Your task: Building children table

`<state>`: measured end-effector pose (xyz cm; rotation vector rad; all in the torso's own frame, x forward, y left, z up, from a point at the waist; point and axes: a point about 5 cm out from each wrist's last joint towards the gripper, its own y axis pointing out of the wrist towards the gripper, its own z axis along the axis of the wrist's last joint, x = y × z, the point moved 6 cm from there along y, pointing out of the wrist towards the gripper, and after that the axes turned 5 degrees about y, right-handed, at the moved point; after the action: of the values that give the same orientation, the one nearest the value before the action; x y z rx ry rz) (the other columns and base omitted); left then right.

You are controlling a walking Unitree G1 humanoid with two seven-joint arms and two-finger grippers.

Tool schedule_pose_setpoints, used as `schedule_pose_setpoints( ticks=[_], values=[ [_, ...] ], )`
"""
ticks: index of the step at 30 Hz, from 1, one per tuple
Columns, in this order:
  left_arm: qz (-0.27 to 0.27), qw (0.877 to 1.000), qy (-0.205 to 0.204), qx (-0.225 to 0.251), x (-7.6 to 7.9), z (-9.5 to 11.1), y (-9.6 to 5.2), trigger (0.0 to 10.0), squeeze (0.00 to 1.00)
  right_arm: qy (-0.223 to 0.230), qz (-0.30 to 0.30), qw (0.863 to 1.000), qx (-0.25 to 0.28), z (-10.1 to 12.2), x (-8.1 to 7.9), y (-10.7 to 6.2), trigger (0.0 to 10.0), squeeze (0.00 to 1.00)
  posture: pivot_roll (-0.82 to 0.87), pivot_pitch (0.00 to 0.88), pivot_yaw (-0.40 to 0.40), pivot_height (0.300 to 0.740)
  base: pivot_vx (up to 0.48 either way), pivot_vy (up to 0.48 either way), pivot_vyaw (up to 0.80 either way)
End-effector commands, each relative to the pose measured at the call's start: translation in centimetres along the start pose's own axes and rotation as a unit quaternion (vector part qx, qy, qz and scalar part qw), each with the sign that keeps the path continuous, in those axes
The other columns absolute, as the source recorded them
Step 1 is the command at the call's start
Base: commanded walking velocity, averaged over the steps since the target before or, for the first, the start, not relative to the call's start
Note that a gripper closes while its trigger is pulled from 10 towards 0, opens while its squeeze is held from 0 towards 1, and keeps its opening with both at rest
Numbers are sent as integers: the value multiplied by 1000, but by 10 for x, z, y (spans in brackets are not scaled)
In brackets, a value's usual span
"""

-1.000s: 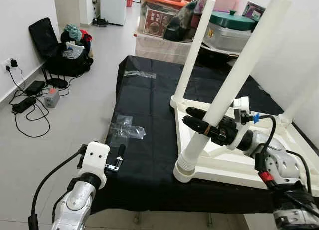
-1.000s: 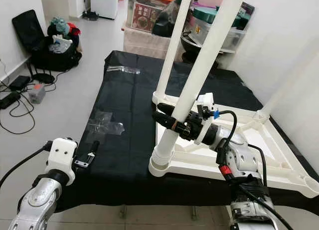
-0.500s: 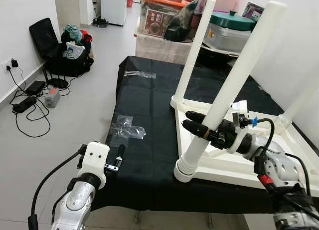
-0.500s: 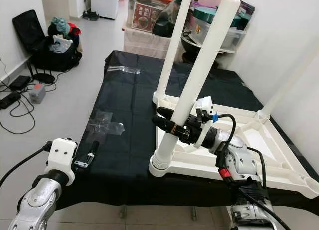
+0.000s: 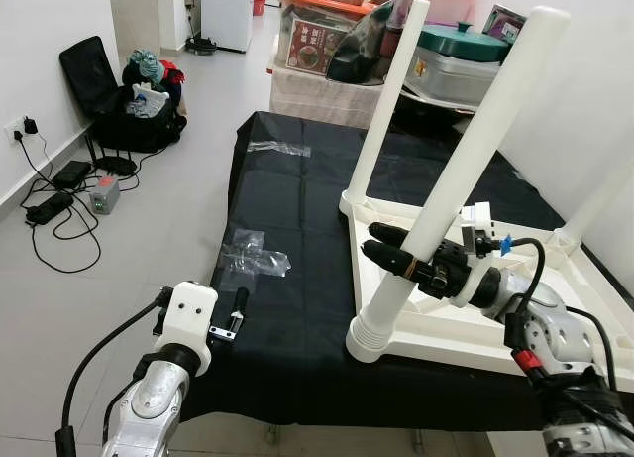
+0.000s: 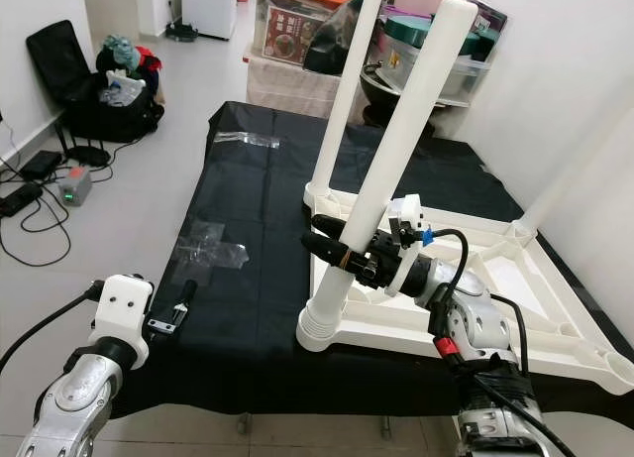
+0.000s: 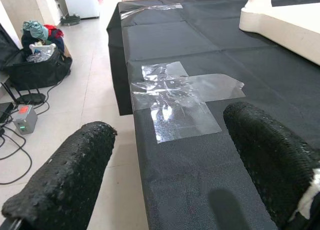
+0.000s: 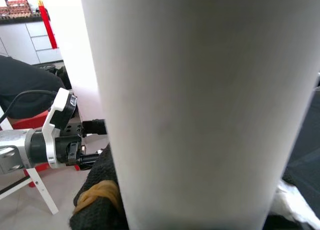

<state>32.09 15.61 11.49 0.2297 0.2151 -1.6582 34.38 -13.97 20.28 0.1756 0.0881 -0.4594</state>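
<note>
A white children's table (image 5: 466, 333) lies upside down on a black-covered table (image 5: 287, 199). Its near leg (image 5: 466, 150) rises at a slant from the front corner socket (image 5: 369, 340). A far leg (image 5: 386, 100) stands behind it, and a third leg (image 5: 604, 194) is at the right edge. My right gripper (image 5: 388, 247) is shut around the near leg low down, one black finger on each side. The leg's white surface (image 8: 200, 105) is close up in the right wrist view. My left gripper (image 5: 238, 313) hangs open at the black table's front left edge, its fingers (image 7: 70, 180) spread wide.
A crumpled clear plastic sheet (image 7: 175, 98) lies on the black cloth just ahead of my left gripper. Stacked storage boxes (image 5: 327, 41) stand beyond the far end. An open black suitcase with clothes (image 5: 129, 100) and floor cables (image 5: 59, 189) are at the left. A white wall runs along the right.
The near leg has sunk a touch into its socket, and my right gripper has dropped slightly along with it. The left arm has stayed still.
</note>
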Motion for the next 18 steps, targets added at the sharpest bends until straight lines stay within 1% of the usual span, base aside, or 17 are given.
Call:
schedule_pose_setpoints(
  ticks=[1,6,10,18],
  values=[
    [-6,1000,0,-5,5,-2,-1,10000,0,1,-7,1000,-11,-6,2,-4,0,0,147,0,-184,740,0,0,0],
    [-6,1000,0,-5,5,-2,-1,10000,0,-3,-14,1000,-16,-8,4,-5,0,0,147,0,-185,740,0,0,0],
    [-6,1000,-1,-5,4,-2,-2,10000,0,-13,-32,999,-17,-8,9,-6,0,0,141,0,-179,740,0,0,0],
    [-10,1000,0,-7,6,-3,-1,10000,0,-12,-32,999,-20,-11,8,-5,0,0,142,0,-173,740,0,0,0]
  ],
)
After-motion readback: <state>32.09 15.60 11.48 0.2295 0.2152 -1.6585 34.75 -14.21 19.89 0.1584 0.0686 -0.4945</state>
